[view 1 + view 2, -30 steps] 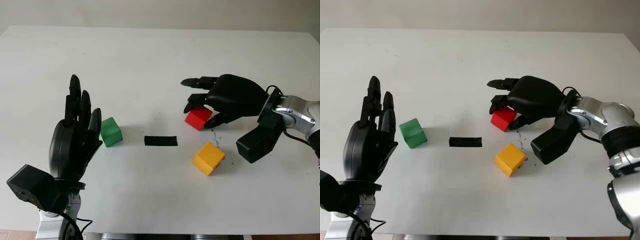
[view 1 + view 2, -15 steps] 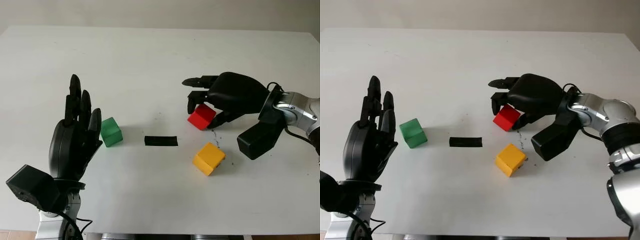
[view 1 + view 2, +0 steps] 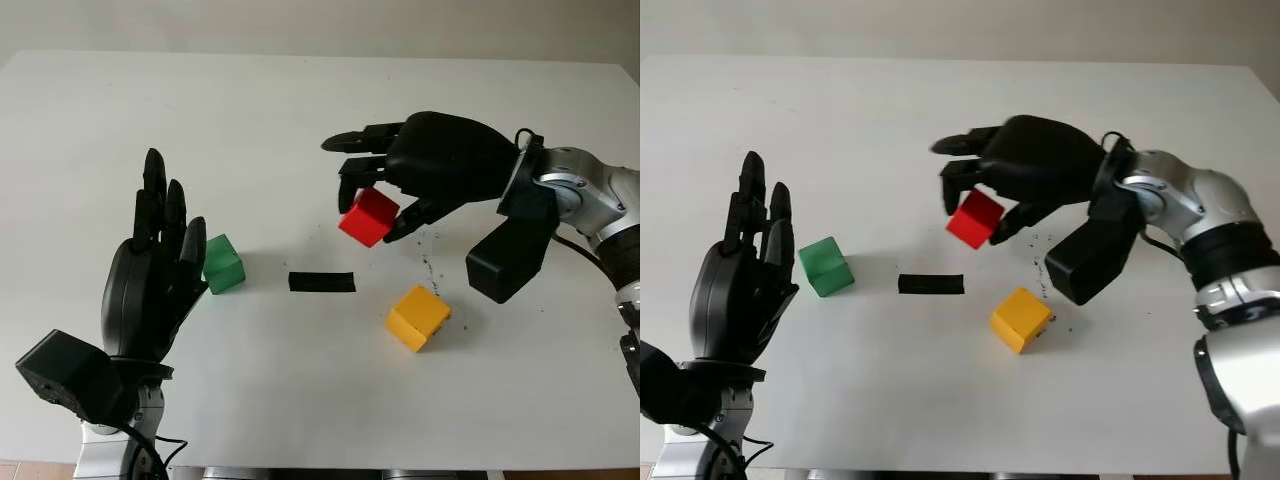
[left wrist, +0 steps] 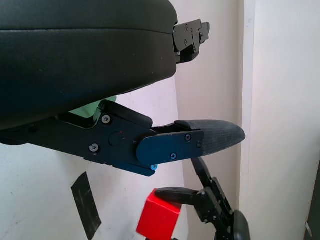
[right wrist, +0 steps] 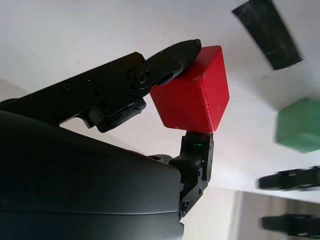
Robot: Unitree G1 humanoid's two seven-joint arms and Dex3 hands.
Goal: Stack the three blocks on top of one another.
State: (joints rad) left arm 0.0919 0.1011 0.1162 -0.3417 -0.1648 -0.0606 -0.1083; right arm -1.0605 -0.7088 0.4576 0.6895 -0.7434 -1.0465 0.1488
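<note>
Left eye view: right hand (image 3: 400,195) pinches the red block (image 3: 368,217) aloft, nothing stacked, green (image 3: 222,264) and yellow (image 3: 417,316) apart, left hand (image 3: 150,285) open.

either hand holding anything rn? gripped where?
The right robot hand holds the red block off the table, fingertips pinched on opposite side faces. The left robot hand is open beside the green block, holding nothing.

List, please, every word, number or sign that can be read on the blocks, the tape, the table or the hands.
None: the red block, green block, yellow block, black tape strip, table, right hand and left hand bear no legible text.
</note>
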